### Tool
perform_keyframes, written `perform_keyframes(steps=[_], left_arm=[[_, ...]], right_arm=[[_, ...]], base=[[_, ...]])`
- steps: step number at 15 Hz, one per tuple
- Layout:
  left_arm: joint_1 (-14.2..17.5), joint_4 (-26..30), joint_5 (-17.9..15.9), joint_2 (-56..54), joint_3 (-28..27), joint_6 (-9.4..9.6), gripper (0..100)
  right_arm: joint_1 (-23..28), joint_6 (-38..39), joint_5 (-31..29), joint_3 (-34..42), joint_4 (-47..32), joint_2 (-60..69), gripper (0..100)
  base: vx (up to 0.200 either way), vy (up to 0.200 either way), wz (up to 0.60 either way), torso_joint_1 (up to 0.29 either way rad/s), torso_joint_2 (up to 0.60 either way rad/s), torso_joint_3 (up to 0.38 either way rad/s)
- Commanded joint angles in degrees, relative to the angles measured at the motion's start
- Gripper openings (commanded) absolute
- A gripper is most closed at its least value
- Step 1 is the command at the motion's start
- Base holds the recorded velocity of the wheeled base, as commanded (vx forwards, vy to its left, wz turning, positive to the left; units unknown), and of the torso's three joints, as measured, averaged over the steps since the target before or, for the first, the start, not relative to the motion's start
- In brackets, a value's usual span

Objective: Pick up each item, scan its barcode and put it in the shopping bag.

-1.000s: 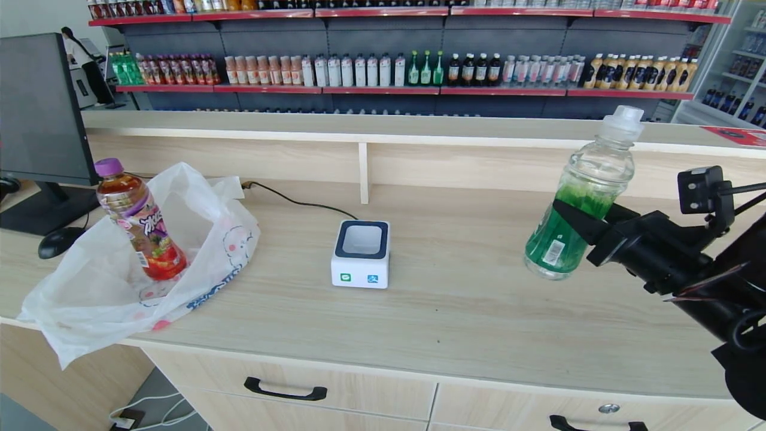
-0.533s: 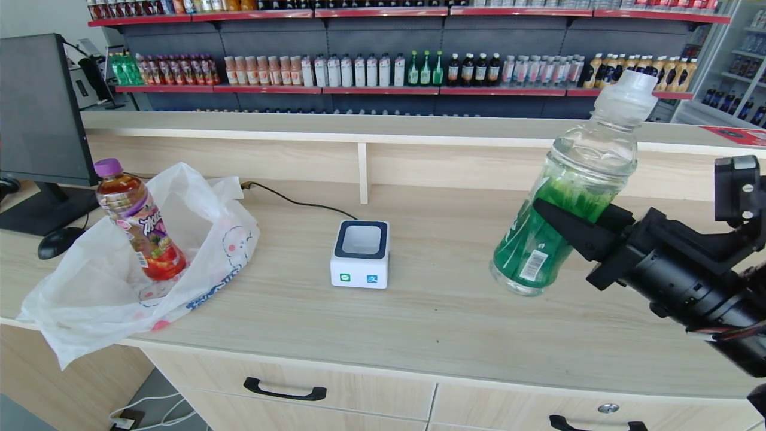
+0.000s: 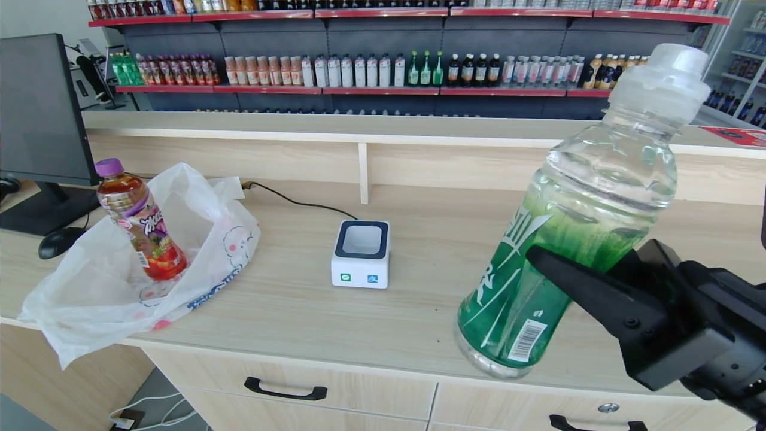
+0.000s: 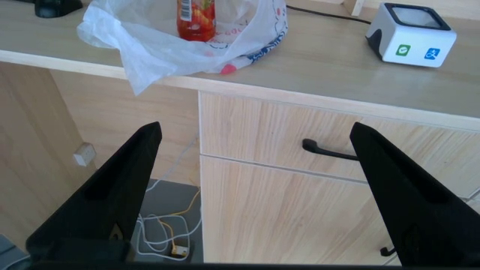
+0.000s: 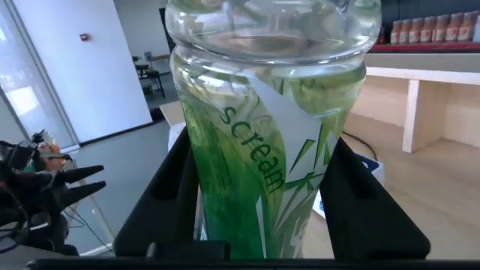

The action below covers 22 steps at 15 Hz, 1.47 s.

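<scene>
Right claw point(image 3: 562, 266) pinches the tilted green bottle point(image 3: 568, 221) mid-body; its barcode point(image 3: 526, 340) apparently faces away from the scanner point(image 3: 361, 253), well left of the claw: misread risk.

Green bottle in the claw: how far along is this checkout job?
One item looks done: the red drink bottle stands in the shopping bag. In hand: the right gripper holds the green bottle in the air, right of the scanner. Left: scan it, then bag it.

Clear glossy plastic bottle point(image 3: 574, 221) — matt wood counter point(image 3: 311, 299).
</scene>
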<state>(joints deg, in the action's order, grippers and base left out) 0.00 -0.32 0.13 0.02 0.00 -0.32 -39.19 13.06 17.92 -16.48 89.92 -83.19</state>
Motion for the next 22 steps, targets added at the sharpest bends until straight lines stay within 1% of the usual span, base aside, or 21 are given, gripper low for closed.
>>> perform_keyframes(steps=[1, 5, 6, 8, 12, 16, 19, 22], left_arm=[[0.1, 0.0, 0.0, 0.1, 0.0, -0.03, 100], [0.1, 0.0, 0.0, 0.0, 0.0, -0.03, 100], [0.0, 0.0, 0.0, 0.0, 0.0, -0.03, 100], [0.0, 0.0, 0.0, 0.1, 0.0, -0.03, 100], [0.0, 0.0, 0.0, 0.0, 0.0, -0.03, 100], [0.0, 0.0, 0.0, 0.0, 0.0, -0.03, 100], [0.0, 0.0, 0.0, 0.0, 0.0, -0.03, 100], [0.1, 0.0, 0.0, 0.0, 0.0, -0.03, 100]], right_arm=[[-1.7, 3.4, 0.0, -0.2, 0.1, 1.5, 0], [-1.9, 10.0, 1.2, -4.5, 0.1, 0.7, 0], [-1.9, 11.1, 1.5, -7.1, 0.1, -0.5, 0], [-2.2, 11.7, 1.6, -9.7, 0.1, -2.2, 0], [-6.5, 12.3, 2.2, -11.9, 0.1, -2.9, 0], [-6.6, 12.7, 3.1, -12.9, 0.1, -2.9, 0], [-6.5, 11.7, 2.4, -17.6, 0.1, -5.2, 0], [-6.5, 10.1, 2.0, -17.3, 0.1, -5.7, 0]], base=[[0.0, 0.0, 0.0, 0.0, 0.0, 0.0], [0.0, 0.0, 0.0, 0.0, 0.0, 0.0], [0.0, 0.0, 0.0, 0.0, 0.0, 0.0], [0.0, 0.0, 0.0, 0.0, 0.0, 0.0], [0.0, 0.0, 0.0, 0.0, 0.0, 0.0], [0.0, 0.0, 0.0, 0.0, 0.0, 0.0], [0.0, 0.0, 0.0, 0.0, 0.0, 0.0], [0.0, 0.0, 0.0, 0.0, 0.0, 0.0]])
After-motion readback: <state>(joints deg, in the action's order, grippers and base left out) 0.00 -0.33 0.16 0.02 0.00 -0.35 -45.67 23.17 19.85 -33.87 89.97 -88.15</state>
